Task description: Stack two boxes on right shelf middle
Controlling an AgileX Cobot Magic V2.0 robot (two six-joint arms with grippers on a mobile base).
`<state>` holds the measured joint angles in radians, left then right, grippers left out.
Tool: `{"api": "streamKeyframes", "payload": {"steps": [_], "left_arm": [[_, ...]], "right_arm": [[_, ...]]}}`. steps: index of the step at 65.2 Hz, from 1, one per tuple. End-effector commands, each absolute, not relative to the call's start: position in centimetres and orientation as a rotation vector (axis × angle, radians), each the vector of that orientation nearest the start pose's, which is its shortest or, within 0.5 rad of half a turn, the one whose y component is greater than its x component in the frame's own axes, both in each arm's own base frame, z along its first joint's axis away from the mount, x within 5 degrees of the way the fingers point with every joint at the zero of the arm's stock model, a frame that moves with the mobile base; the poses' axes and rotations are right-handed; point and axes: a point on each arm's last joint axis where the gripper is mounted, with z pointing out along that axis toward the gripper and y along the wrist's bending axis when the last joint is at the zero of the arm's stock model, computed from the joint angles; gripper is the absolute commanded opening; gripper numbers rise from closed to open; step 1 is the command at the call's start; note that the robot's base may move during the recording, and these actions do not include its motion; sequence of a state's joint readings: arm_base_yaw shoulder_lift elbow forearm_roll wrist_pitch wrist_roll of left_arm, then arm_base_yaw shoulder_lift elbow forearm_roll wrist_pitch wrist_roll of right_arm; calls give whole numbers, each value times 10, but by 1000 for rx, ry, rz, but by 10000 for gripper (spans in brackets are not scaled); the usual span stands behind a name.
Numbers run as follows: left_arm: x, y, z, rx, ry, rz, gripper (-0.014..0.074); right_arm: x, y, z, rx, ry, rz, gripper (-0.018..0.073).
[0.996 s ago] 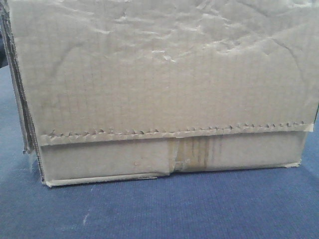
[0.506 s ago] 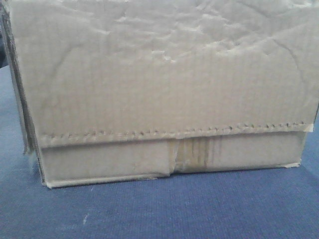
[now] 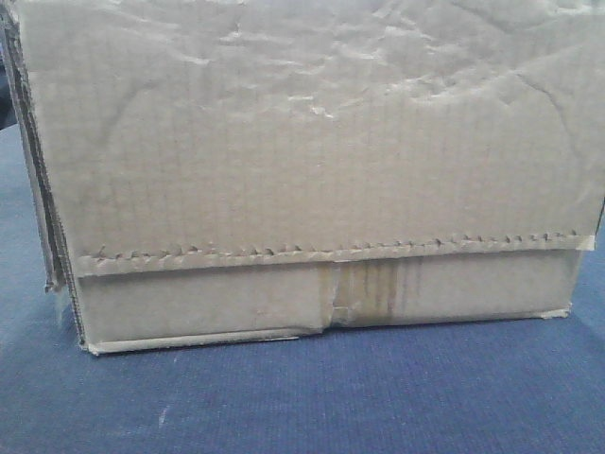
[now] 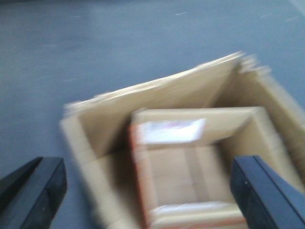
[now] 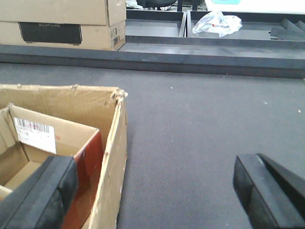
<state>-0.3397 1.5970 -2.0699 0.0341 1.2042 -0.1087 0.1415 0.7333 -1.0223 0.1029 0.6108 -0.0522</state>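
The left tool (image 4: 147,164) hangs with its fingers spread wide above an open-topped carton (image 4: 157,95). A smaller carton (image 4: 176,176) with a white label (image 4: 171,131) sits nested inside it, straight between the fingers, though this view is blurred. The right tool (image 5: 152,164) is likewise spread and holds nothing. It has the carton at its 9 o'clock, with its left finger over the open top. Seen from the front, the wrinkled carton face with its jagged tape strip (image 3: 331,253) rests on a grey-blue woven surface (image 3: 331,397). Beyond a dark ledge (image 5: 190,52) are cardboard boxes (image 5: 62,19) at 11 o'clock and a plastic bag (image 5: 219,21) at 1 o'clock.

Tan wrinkled box (image 3: 312,142), brownish tape stain (image 3: 373,288), on blue-grey surface (image 3: 331,397).
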Motion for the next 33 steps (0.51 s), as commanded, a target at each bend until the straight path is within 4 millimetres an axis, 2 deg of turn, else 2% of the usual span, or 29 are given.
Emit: {"api": "streamKeyframes", "payload": {"steps": [1,11,18,26,33], "left_arm": [[299,-91,507,213,2198,-115,598],[298,-75,504,161,2216,-92,598],[294,-67,495,142,2252,-77,598],[293,-73,477,158,2324,-146,598],[294,-86,456,191,2404,-227,598]], "right_arm": [[137,25,443,-145,1802,173,570],[165,37,461,-234,1878,164,570],[190,50,462,-357,1982,145,570],[223,62,449,-410,2144,147,570],[250,68,429,-450,2264,135,570]]}}
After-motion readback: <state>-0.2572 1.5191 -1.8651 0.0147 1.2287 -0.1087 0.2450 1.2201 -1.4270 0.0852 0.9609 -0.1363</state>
